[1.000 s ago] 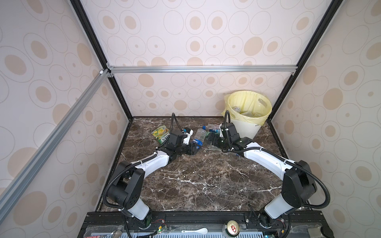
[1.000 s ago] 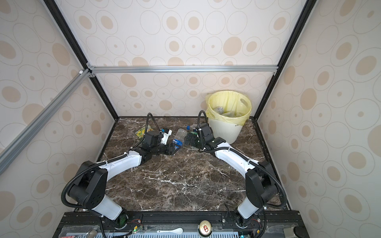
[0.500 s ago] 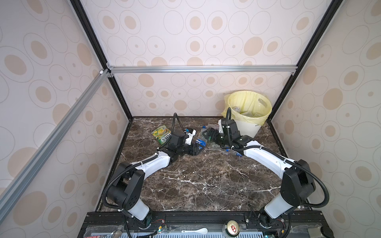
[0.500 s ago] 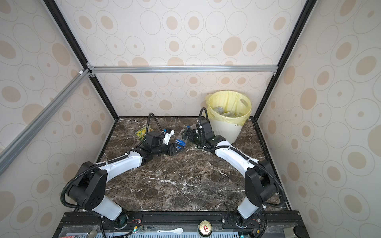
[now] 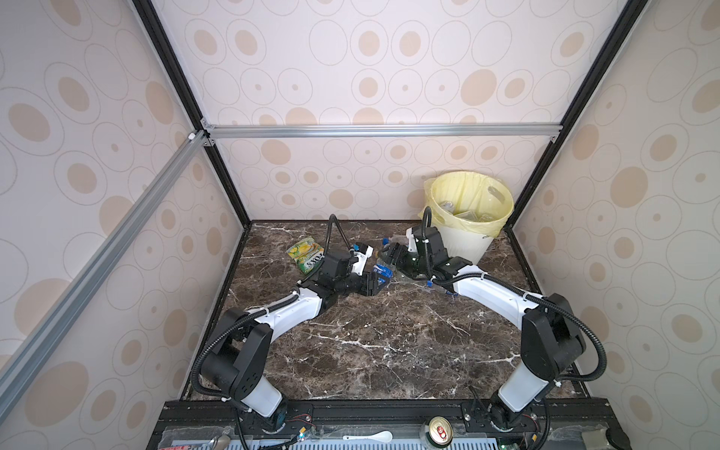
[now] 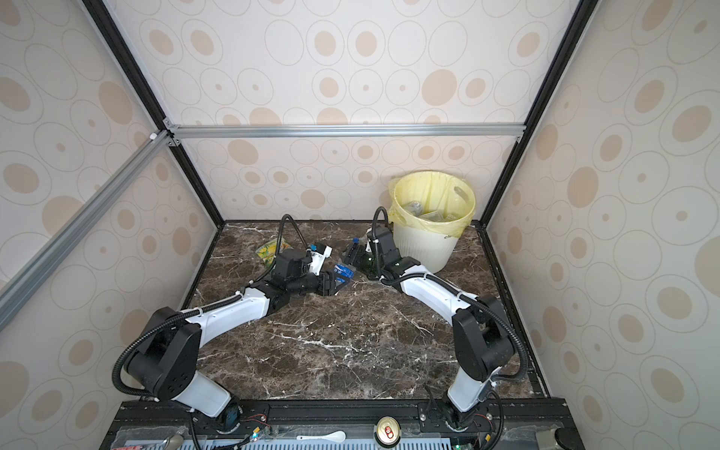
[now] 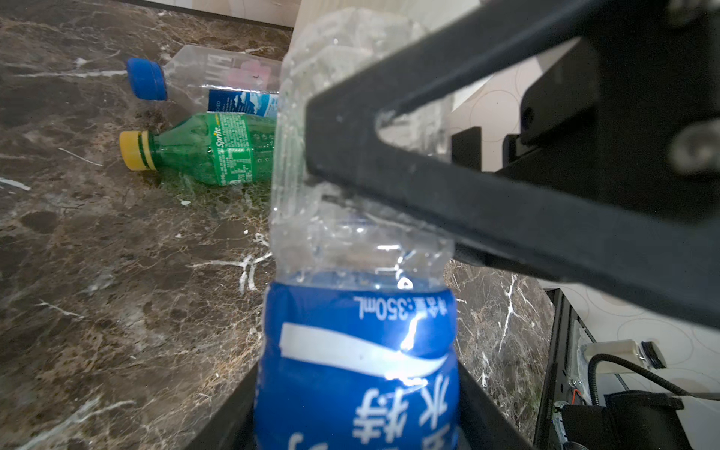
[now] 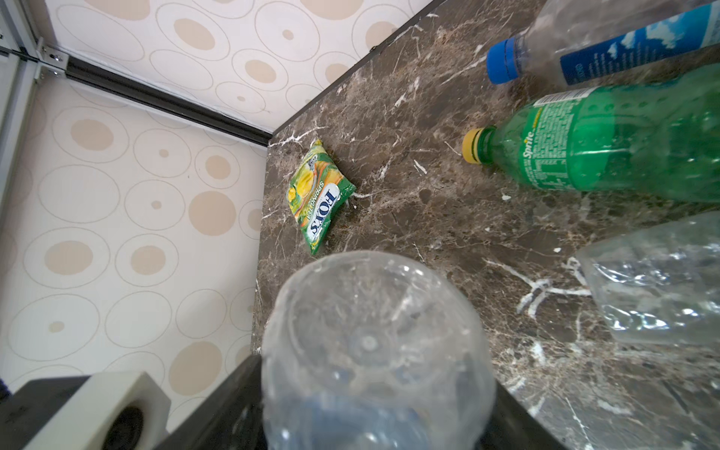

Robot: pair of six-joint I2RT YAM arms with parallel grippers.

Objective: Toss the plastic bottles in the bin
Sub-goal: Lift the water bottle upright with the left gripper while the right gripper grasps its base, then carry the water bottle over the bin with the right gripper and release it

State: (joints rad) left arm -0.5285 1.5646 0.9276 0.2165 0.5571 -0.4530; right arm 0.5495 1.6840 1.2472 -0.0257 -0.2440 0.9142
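My left gripper [image 5: 372, 286] [image 7: 356, 389] is shut on a crumpled clear plastic bottle with a blue label [image 7: 356, 350] [image 5: 382, 270], held low over the marble. My right gripper [image 5: 393, 253] [image 8: 374, 389] is shut on another clear bottle [image 8: 370, 335], whose base points toward the wrist. One of the right gripper's black fingers [image 7: 448, 187] crosses close in front of the left-held bottle. A green Sprite bottle [image 8: 607, 144] [image 7: 218, 148] and a blue-capped clear bottle [image 8: 604, 43] [image 7: 210, 82] lie beside them. The yellow-lined white bin [image 5: 467, 241] [image 6: 424, 245] stands at the back right, behind the right gripper.
A yellow-green FOXS packet [image 5: 307, 255] [image 8: 317, 196] lies near the back left wall. Another clear bottle [image 5: 440, 288] lies under the right forearm. Several clear bottles lie inside the bin. A metal can [image 5: 438, 430] sits on the front rail. The enclosure walls stand close on three sides.
My right gripper has shifted a little left and back, and its jaws have closed in on the clear bottle. The left gripper has stayed nearly in place with its blue-label bottle.
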